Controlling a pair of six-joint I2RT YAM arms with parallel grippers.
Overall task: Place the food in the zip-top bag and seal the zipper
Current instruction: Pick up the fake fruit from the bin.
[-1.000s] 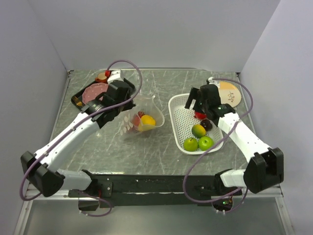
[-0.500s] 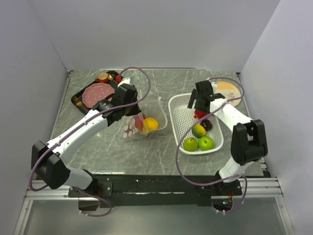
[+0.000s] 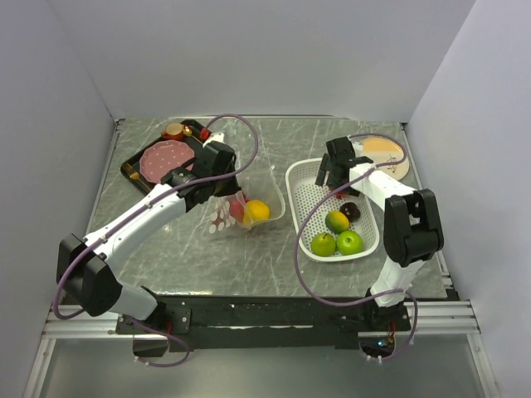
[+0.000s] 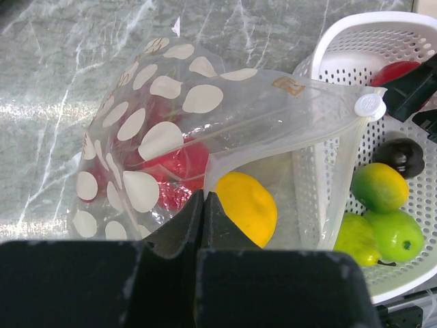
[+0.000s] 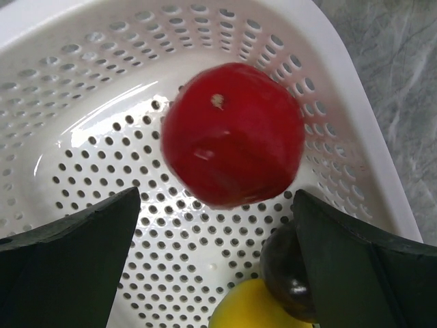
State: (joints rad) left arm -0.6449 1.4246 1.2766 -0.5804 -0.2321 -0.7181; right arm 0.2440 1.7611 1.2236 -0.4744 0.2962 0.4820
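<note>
The dotted clear zip-top bag [image 4: 177, 116] lies open between the arms, and my left gripper [image 4: 203, 195] is shut on its near mouth edge. A yellow citrus [image 4: 249, 205] and a red fruit [image 4: 179, 164] sit inside it. The white zipper [image 4: 341, 184] runs down from its slider [image 4: 369, 105]. My right gripper [image 5: 217, 198] hangs open in the white basket [image 5: 82, 89], just above the red apple [image 5: 232, 133], with a dark plum [image 5: 287, 273] by its right finger. In the top view the left gripper [image 3: 217, 178] is at the bag [image 3: 257, 186] and the right gripper [image 3: 334, 176] is over the basket [image 3: 303, 207].
The basket also holds a green apple, a green pear and a yellow-green citrus [image 3: 337, 220]. A black tray [image 3: 133, 162] with a pink dotted plate [image 3: 163, 155] stands at the back left, with a small brown piece [image 3: 173, 129] behind it. A round plate [image 3: 390, 157] lies at the back right.
The left gripper has shifted right and down with the bag's edge, lowering the mouth. The right arm's elbow has swung in toward the basket while its gripper stays open over the red apple.
</note>
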